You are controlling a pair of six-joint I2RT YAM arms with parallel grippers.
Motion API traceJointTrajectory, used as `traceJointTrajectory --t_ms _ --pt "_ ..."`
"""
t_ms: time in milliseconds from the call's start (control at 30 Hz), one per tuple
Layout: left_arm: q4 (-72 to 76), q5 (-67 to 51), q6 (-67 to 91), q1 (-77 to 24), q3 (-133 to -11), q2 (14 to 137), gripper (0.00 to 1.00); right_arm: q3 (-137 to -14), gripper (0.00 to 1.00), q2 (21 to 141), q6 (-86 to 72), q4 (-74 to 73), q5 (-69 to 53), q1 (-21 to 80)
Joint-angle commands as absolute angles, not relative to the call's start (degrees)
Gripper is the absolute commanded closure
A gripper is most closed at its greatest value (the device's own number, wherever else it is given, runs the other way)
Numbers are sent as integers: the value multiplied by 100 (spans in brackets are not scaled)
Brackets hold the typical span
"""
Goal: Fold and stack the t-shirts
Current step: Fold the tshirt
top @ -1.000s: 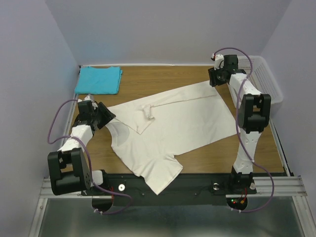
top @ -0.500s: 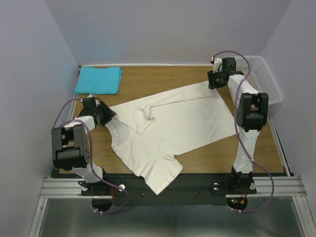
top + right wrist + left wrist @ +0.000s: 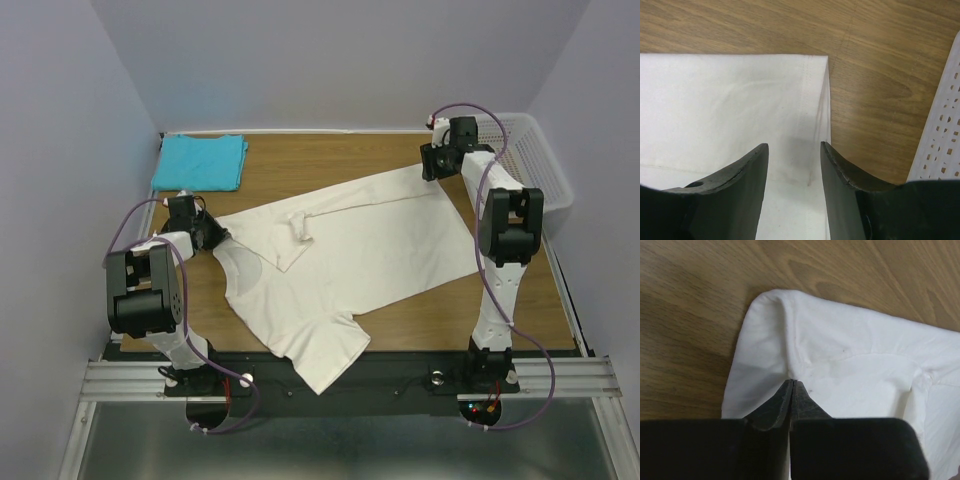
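The cream-white t-shirt (image 3: 350, 250) lies spread slantwise across the wooden table, one sleeve hanging over the near edge. My left gripper (image 3: 215, 237) is at its left corner; in the left wrist view the gripper (image 3: 791, 382) is shut, pinching a raised ridge of the cream cloth (image 3: 855, 365). My right gripper (image 3: 428, 170) hovers over the shirt's far right hem corner; in the right wrist view the gripper (image 3: 794, 145) stands open, with the hem (image 3: 815, 100) between the fingers. The turquoise t-shirt (image 3: 200, 162) lies folded at the far left corner.
A white mesh basket (image 3: 545, 165) stands at the far right, and its wall (image 3: 945, 135) shows close beside my right gripper. Walls enclose the table on three sides. Bare wood (image 3: 330, 160) shows between the two shirts.
My left gripper has closed on the cream shirt's left corner while its elbow moved toward the far side. The right gripper has barely moved.
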State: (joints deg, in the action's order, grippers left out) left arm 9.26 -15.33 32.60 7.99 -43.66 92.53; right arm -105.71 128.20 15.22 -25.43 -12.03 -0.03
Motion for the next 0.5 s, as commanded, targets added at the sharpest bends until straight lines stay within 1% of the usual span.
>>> traceJointTrajectory --t_ms 0,67,467 --pt "1081 -1529 3138 782 -4605 9167 98 -10855 49 12885 1406 -2461 -1125 -53" --pt "1081 -1555 3103 774 -4614 9150 100 -10837 50 12885 1406 -2461 -1064 -53" --pt "1072 -1643 3041 774 -4614 9123 100 -10565 57 12841 1424 -2479 -695 -53"
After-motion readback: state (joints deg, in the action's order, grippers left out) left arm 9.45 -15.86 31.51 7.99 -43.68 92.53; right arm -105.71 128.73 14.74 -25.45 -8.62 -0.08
